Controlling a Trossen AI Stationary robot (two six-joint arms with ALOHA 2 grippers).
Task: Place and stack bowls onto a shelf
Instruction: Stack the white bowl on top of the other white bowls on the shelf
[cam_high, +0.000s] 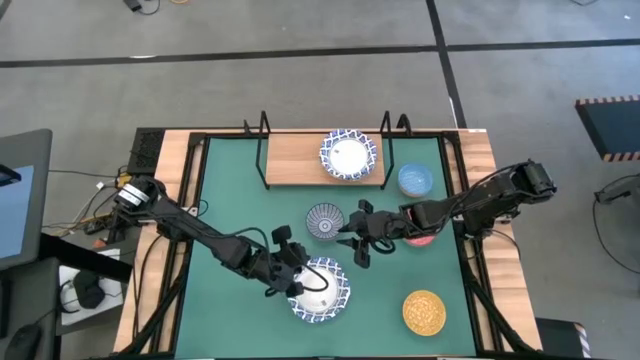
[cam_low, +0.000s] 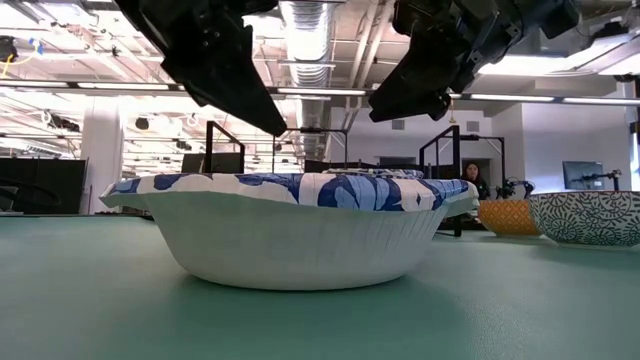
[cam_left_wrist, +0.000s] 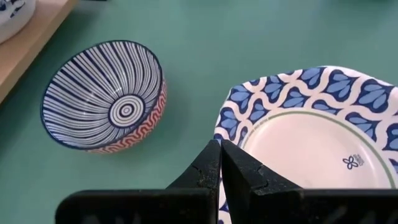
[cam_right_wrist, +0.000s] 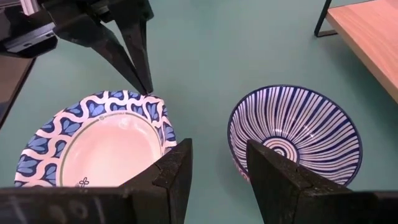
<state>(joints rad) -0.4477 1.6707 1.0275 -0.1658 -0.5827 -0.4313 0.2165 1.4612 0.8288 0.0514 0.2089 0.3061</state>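
Note:
A wide blue-and-white bowl (cam_high: 322, 292) (cam_low: 300, 230) sits on its base on the green mat. My left gripper (cam_high: 298, 280) (cam_left_wrist: 219, 148) is shut, its tips just over that bowl's rim (cam_left_wrist: 230, 112); the low view shows the tips (cam_low: 284, 130) above the rim, apart from it. My right gripper (cam_high: 352, 240) (cam_right_wrist: 217, 162) is open and hovers between this bowl (cam_right_wrist: 93, 143) and a striped grey-blue bowl (cam_high: 325, 222) (cam_right_wrist: 298, 134). Another wide bowl (cam_high: 348, 155) stands on the wooden shelf (cam_high: 295, 160).
A light blue bowl (cam_high: 415, 180) stands right of the shelf, a red bowl (cam_high: 422, 238) lies partly under my right arm, and a yellow-gold bowl (cam_high: 425, 310) sits near the mat's near right corner. Black wire posts (cam_high: 263, 125) rise at the shelf's ends.

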